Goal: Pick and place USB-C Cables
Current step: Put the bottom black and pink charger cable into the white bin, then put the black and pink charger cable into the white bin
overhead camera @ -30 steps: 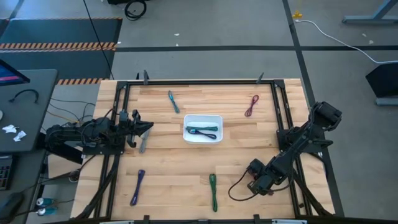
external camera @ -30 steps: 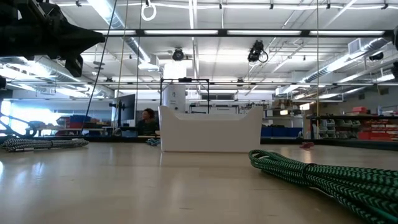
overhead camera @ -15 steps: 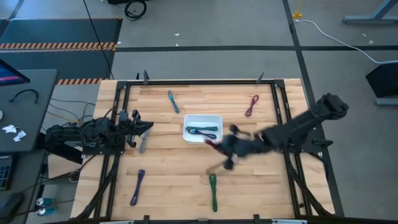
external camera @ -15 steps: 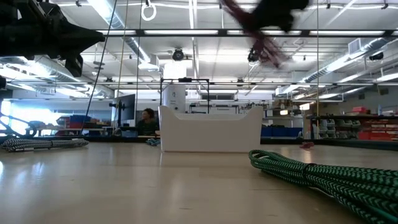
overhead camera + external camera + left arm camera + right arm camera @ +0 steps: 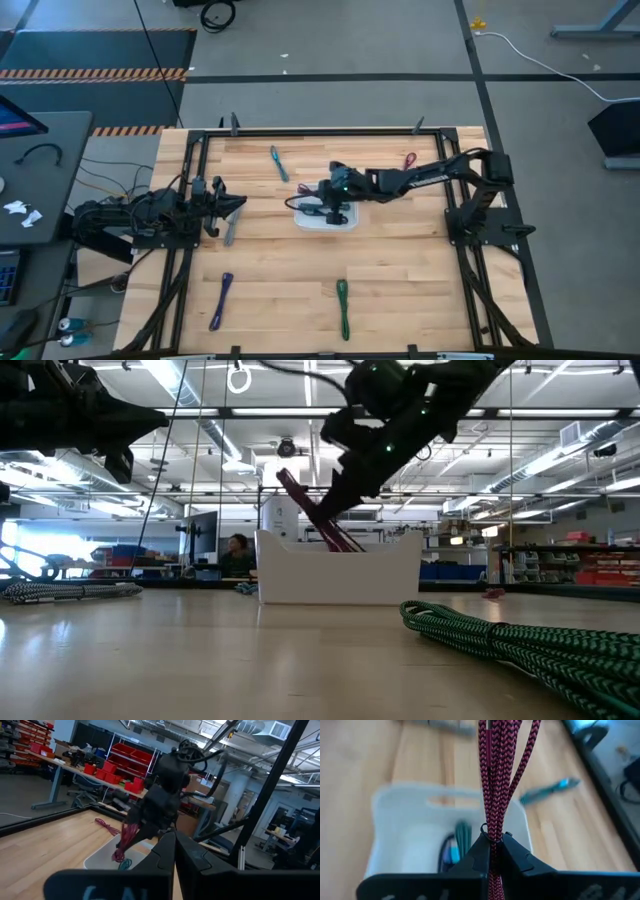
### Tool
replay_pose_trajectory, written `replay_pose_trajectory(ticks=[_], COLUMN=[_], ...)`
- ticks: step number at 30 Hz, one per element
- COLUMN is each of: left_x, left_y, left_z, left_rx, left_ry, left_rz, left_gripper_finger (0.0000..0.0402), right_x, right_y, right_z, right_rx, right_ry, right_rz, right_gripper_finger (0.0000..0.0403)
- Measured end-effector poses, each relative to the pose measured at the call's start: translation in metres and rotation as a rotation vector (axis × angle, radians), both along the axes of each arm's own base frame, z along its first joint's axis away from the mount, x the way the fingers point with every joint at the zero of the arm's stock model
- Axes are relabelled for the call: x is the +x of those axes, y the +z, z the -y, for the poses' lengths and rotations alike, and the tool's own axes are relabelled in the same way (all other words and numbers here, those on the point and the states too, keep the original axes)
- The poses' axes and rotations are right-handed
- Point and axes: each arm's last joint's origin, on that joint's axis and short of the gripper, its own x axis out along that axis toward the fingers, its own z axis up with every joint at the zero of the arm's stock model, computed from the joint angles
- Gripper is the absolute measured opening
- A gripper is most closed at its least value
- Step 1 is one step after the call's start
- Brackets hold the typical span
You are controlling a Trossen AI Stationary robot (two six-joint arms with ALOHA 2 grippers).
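Observation:
My right gripper [image 5: 320,197] reaches from the table's right over the white tray [image 5: 349,189] and is shut on a dark red USB-C cable [image 5: 305,510]. The tray holds a teal cable [image 5: 322,211] and a darker one. Flat on the wood lie a teal cable [image 5: 278,163], a second dark red one [image 5: 405,169], a purple one [image 5: 221,300], a green one [image 5: 343,307] and a grey one [image 5: 229,234]. My left gripper [image 5: 236,206] waits shut at the left side, just above the grey cable. My right gripper pinches the dark red cable's bundled strands [image 5: 491,832] between its two fingers [image 5: 512,852], with the strands running across the fingers and out on both sides. It comes slanting down from the right. The cable hangs tilted; its lower end [image 5: 345,543] dips behind the tray's near wall.
A black frame rail [image 5: 320,131] runs round the table's edges. The green cable [image 5: 500,635] lies close to the near edge. Bare wood stretches between the tray and the near cables. A person [image 5: 238,550] sits in the room beyond the far edge.
My right arm has swung from the table's near right corner up and across toward the far left, carrying the dark red cable through the air, and has come down over the tray. The cable's lower end now hangs inside the tray.

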Motion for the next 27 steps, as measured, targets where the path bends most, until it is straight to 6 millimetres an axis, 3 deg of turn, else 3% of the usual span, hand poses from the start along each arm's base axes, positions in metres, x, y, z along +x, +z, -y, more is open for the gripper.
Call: replay_pose_trajectory(ticks=[6, 12, 17, 21, 27], left_x=[0.000, 0.000, 0.000, 0.000, 0.000], left_y=[0.000, 0.000, 0.000, 0.000, 0.000], left_z=[0.000, 0.000, 0.000, 0.000, 0.000], left_rx=[0.000, -0.001, -0.007, -0.026, -0.041], left_ry=[0.000, 0.000, -0.001, -0.005, -0.008], left_rz=[0.001, -0.001, 0.002, 0.004, 0.005], left_gripper_finger=[0.0022, 0.0018, 0.0014, 0.0018, 0.0022], right_x=[0.004, 0.009, 0.010, 0.011, 0.005], right_y=[-0.009, -0.029, -0.037, -0.025, 0.016], right_z=[0.004, 0.006, 0.006, 0.006, -0.005], right_rx=[0.002, -0.024, -0.038, -0.073, -0.141], right_ry=[0.019, 0.009, -0.006, -0.032, -0.093], right_rz=[-0.234, -0.336, -0.364, -0.305, -0.159], right_gripper_finger=[0.0024, 0.0041, 0.0079, 0.0118, 0.0140])
